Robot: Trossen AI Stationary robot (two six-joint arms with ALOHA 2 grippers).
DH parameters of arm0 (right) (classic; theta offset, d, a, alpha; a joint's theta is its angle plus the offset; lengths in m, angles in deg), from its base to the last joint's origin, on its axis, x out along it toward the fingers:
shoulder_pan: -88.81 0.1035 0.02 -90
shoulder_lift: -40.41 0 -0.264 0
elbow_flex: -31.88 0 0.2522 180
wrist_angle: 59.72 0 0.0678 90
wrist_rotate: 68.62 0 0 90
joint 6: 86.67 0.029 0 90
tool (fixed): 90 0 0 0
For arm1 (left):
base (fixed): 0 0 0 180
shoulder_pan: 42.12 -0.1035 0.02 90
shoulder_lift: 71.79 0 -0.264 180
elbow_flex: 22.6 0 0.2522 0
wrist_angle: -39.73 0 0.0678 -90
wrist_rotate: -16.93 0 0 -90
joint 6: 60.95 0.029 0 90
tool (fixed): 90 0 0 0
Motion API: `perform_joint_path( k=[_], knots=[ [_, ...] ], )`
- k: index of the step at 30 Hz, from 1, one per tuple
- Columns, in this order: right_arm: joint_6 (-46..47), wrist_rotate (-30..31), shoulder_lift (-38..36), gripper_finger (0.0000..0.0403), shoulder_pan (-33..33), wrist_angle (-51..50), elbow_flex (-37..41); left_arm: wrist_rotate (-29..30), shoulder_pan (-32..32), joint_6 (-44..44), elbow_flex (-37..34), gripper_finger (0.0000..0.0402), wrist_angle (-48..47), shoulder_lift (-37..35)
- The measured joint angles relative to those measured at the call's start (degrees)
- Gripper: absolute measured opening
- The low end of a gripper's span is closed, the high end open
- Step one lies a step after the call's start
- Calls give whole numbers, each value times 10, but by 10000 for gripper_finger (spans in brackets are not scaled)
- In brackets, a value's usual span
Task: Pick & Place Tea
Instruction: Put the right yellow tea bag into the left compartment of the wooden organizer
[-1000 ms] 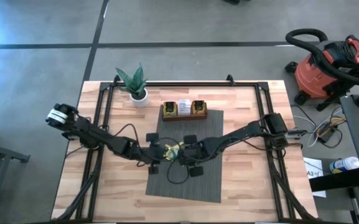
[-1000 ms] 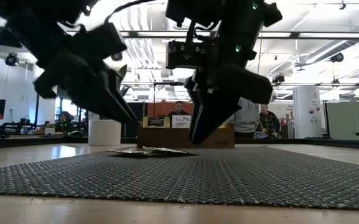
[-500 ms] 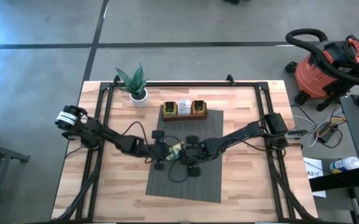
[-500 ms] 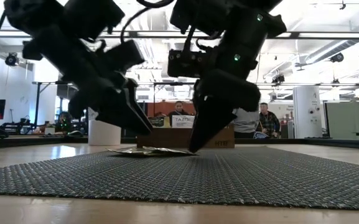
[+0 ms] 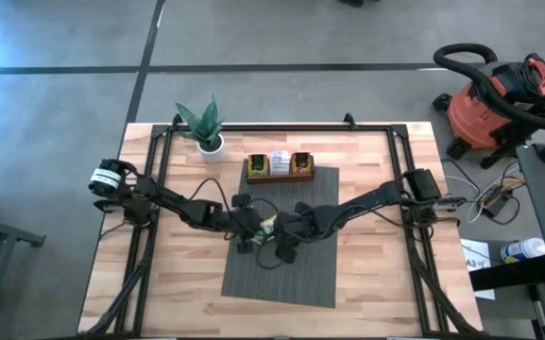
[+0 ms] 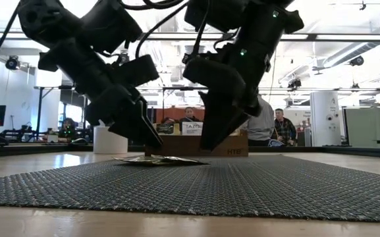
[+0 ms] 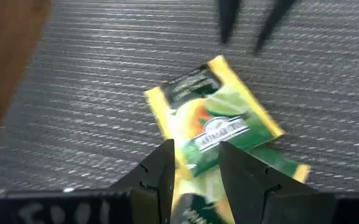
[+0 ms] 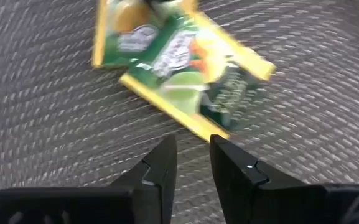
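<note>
Two or three flat yellow-and-green tea sachets [image 5: 268, 225] lie overlapping on the grey mat [image 5: 281, 279], flat on their faces [image 6: 160, 160]. My left gripper [image 5: 253, 229] hangs slanting just above their left side, open a little [image 7: 196, 165], with a sachet [image 7: 216, 121] showing in the gap between its fingers. My right gripper [image 5: 286, 228] hangs slanting above their right side [image 6: 209, 141], open by a narrow gap [image 8: 193, 158]. The sachets [image 8: 185, 68] lie just ahead of its fingers. Its two fingers also appear in the left wrist view [image 7: 247, 28].
A brown wooden tray [image 5: 279, 168] with upright sachets stands at the mat's far edge. A potted plant [image 5: 206, 132] stands at the far left. Black frame rails run along both table sides. Bare mat lies toward the near edge. People stand in the room behind [image 6: 283, 128].
My left gripper has moved toward the table's right and slightly toward the far edge, coming down close over the sachets' left side. My right gripper has twisted about its own length, staying over their right side. The sachets have not moved.
</note>
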Motion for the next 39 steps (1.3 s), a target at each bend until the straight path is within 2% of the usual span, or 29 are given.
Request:
perform_joint_path(
  k=[6, 9, 13, 17, 21, 25, 30, 33, 39],
  knots=[
    [154, 22, -36, 87, -28, -40, 27, -17, 0, -19, -1, 119, 24, 31],
    [216, -37, -50, 86, -52, -20, 56, -17, 0, -20, -1, 119, 46, 47],
    [259, -136, -51, 86, -75, 82, 104, -18, -1, -35, 0, 119, 48, 56],
    [305, -181, -51, 86, -93, 190, 145, -19, -1, -45, -1, 119, 46, 56],
    [317, -202, -57, 86, -109, 219, 167, -19, -1, -51, -1, 119, 45, 56],
    [298, -213, -86, 86, -112, 193, 184, -20, -1, -60, -3, 119, 44, 56],
    [264, -195, -141, 90, -116, 185, 212, -21, -2, -61, -3, 119, 44, 57],
    [254, -213, -145, 101, -130, 188, 222, -22, -2, -61, -4, 119, 46, 57],
    [282, -273, -107, 138, -152, 302, 240, -25, -3, -61, -4, 119, 48, 57]
  ],
)
